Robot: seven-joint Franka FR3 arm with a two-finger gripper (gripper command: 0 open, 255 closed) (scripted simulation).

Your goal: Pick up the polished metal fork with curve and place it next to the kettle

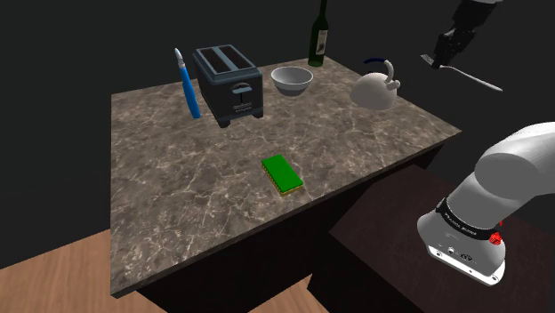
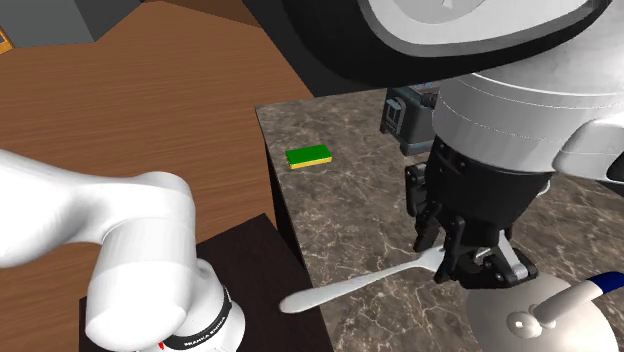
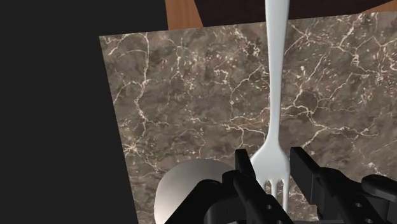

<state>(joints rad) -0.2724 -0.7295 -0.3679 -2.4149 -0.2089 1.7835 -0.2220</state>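
Item one: gripper (image 3: 270,160), black, two fingers pinched on the tine end of the fork (image 3: 275,76); the tines showed between the fingers, and the handle ran straight out away from the hand. In the second exterior view the gripper (image 2: 460,262) hung above the table with the fork (image 2: 350,288) held roughly level, its handle reaching out past the table edge over the dark stand (image 2: 250,250). Item two: kettle (image 2: 530,315), pale and rounded with a dark handle, directly below and just beside the gripper, apart from the fork. In the shoulder view the gripper (image 1: 442,55) and fork (image 1: 467,76) stood high off the surface, above and to the right of the kettle (image 1: 375,89), which sat near the far right corner. Item three: table (image 1: 178,187), brown marbled top; the wide middle and near part held one green sponge (image 1: 282,173), lying flat, well apart from everything else. Item four, far edge: white bowl (image 1: 292,80), its inside plain white, between the kettle and a dark toaster (image 1: 229,84); a dark bottle (image 1: 318,36) upright behind the bowl; a blue-handled tool (image 1: 188,84) tilted just beside the toaster. Beyond the near left corner, wooden floor (image 1: 53,276).
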